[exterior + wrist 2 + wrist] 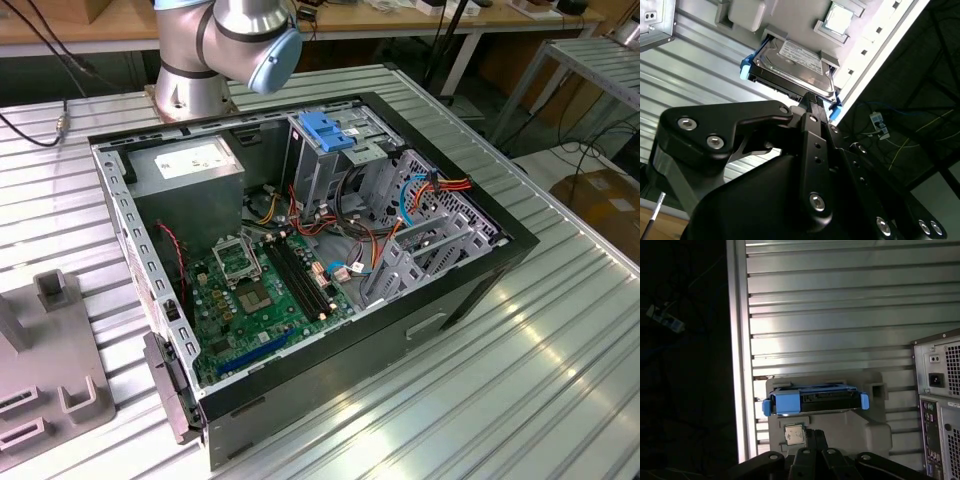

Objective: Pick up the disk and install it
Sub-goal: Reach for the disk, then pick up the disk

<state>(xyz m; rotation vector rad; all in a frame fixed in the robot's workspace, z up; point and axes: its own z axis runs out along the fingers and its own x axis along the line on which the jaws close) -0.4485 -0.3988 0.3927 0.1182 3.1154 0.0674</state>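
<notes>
- The disk [812,401] sits in a slot of a grey holder [840,430] on the ribbed metal table [840,315].
- The holder is right by one long edge of the table. Past that edge it's all dark floor w/ some cables.
- In the first wrist view the disk shows edge-on, w/ blue plastic at both ends.
- In the second wrist view its flat silver side faces the cam, w/ the white label up. The blue rails run along its sides.
- A small square chip [793,434] lies in the holder too, just beside the disk.
- The black gripper [815,434] is near the disk, pointing at it. A bit of grey holder shows between the two in the first wrist view, so they're apart.
- The gripper looks pressed together, w/ nothing in it.
- The back of the PC case [940,405] stands near the holder, not touching it.
- In the exterior view the PC case lies on its side in the middle of the table, w/ the lid off.
- Inside are a green board [270,290], a grey power box [190,165] w/ a white sticker, and a metal drive cage [325,130] w/ a blue handle on top.
- Red, orange & blue wires lie loose by the cage.
- The arm [225,45] has its base at the far edge of the table, behind the case.
</notes>
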